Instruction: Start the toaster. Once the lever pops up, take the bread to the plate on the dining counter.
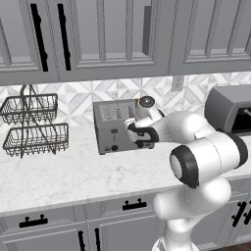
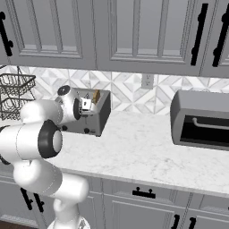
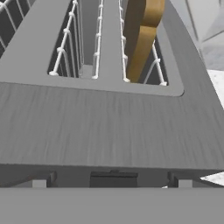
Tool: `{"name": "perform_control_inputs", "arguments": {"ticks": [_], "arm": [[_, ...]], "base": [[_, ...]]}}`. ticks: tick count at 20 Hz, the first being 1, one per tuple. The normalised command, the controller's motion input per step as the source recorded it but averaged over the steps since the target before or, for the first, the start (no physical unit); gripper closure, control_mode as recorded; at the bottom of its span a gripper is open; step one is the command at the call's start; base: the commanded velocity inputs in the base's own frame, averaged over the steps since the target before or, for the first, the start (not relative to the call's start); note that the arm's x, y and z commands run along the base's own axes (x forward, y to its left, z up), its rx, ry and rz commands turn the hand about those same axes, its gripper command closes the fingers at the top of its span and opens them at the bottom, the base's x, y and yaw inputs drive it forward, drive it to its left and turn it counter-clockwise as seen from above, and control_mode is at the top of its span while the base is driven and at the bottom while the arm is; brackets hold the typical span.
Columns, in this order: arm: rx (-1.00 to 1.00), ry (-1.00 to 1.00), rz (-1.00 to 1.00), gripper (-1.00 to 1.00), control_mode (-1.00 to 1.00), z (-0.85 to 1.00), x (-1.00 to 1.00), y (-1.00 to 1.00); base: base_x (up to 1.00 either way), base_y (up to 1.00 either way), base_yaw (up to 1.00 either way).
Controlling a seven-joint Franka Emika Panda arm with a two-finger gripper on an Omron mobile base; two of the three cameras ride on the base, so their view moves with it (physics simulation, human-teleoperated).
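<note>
The toaster [image 1: 116, 126] stood on the marble surface [image 1: 73, 171], the bread [image 3: 142, 37] upright in its right slot. The end effector [image 1: 141, 138] sat at the toaster's front; its opening could not be told. A press missing the lever would likely shove the toaster back.

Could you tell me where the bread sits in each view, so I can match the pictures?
Left base view: only a sliver shows, beside the gripper; the arm mostly covers the toaster's right end.
Right base view: the bread pokes from a slot at the toaster's top, left of centre.
Hand view: top, right of centre, in the right-hand slot.
Shared landmark: the toaster.
</note>
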Motion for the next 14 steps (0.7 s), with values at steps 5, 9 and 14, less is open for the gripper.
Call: {"name": "perform_control_inputs", "arguments": {"ticks": [5,9,14], "arm": [[0.0,-0.01,0.0,-1.0,-1.0,-0.16,0.19,0.0],[0.0,-0.01,0.0,1.0,-1.0,-0.08,0.06,0.0],[0.0,0.0,0.0,1.0,-1.0,0.0,0.0,0.0]], "base": [[0.0,0.0,0.0],[0.0,0.0,0.0],[0.0,0.0,0.0]]}}
